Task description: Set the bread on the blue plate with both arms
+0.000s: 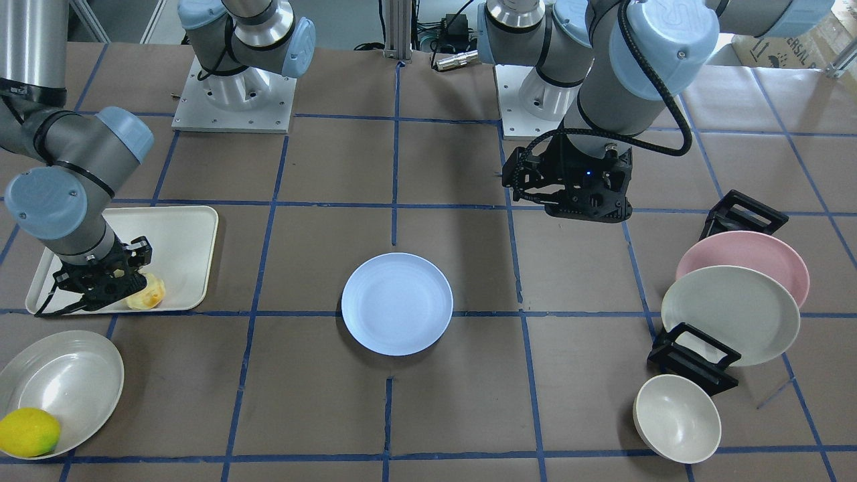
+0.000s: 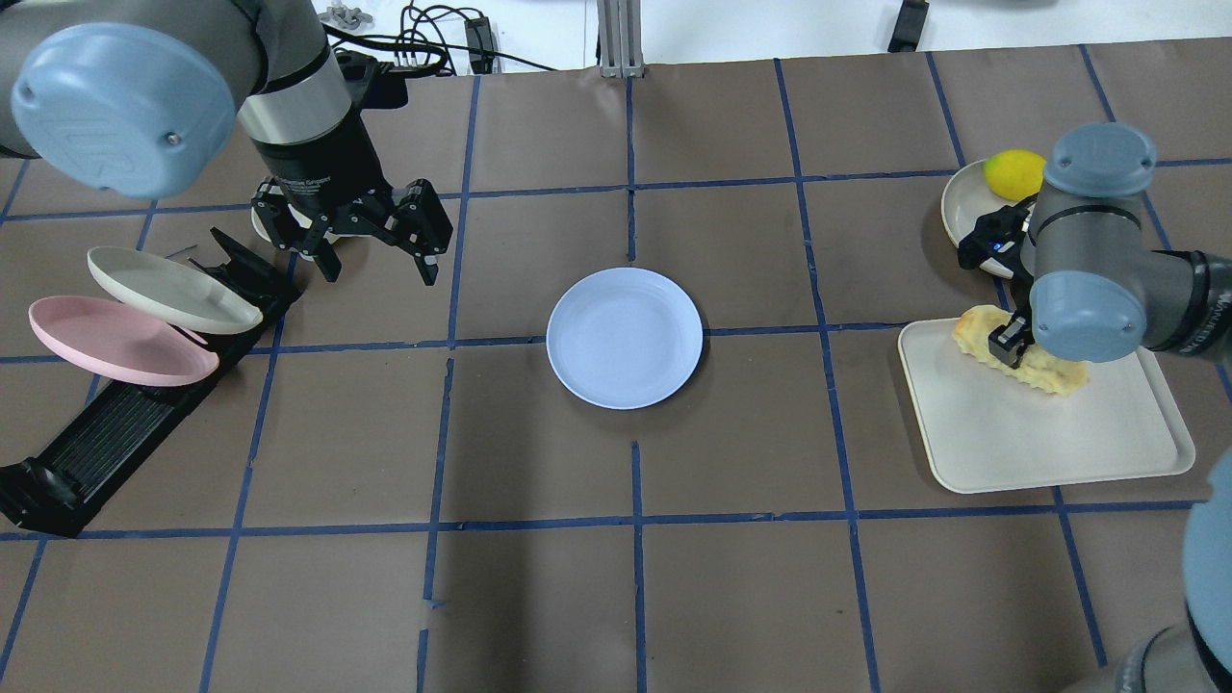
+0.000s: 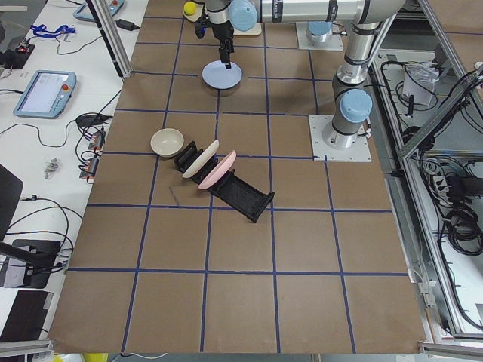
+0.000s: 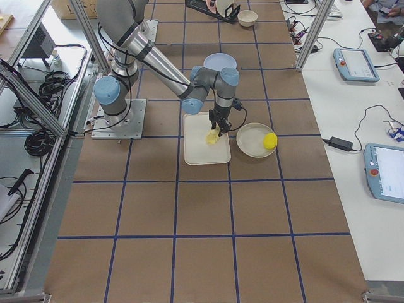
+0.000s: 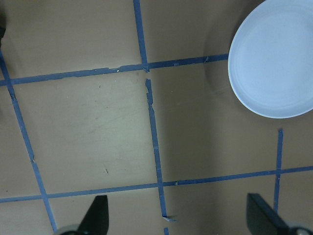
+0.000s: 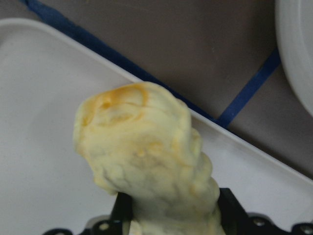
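Note:
The bread (image 2: 1049,373) lies on a cream tray (image 2: 1039,443) at the right of the overhead view. My right gripper (image 2: 1011,346) is closing on its middle. The right wrist view shows the pale-yellow ridged bread (image 6: 146,161) between the two black fingers (image 6: 122,213), with the tray close below. I cannot tell whether it is lifted. The blue plate (image 2: 625,337) sits empty at the table's middle. My left gripper (image 2: 380,269) hangs open and empty above the table, left of the plate. The left wrist view shows the plate (image 5: 274,58) at the upper right.
A cream bowl (image 1: 67,381) holding a lemon (image 1: 28,432) stands beside the tray. A black rack (image 2: 115,433) with a pink plate (image 2: 115,342) and a cream plate (image 2: 168,289) lies on my left. A small cream bowl (image 1: 676,418) stands near it.

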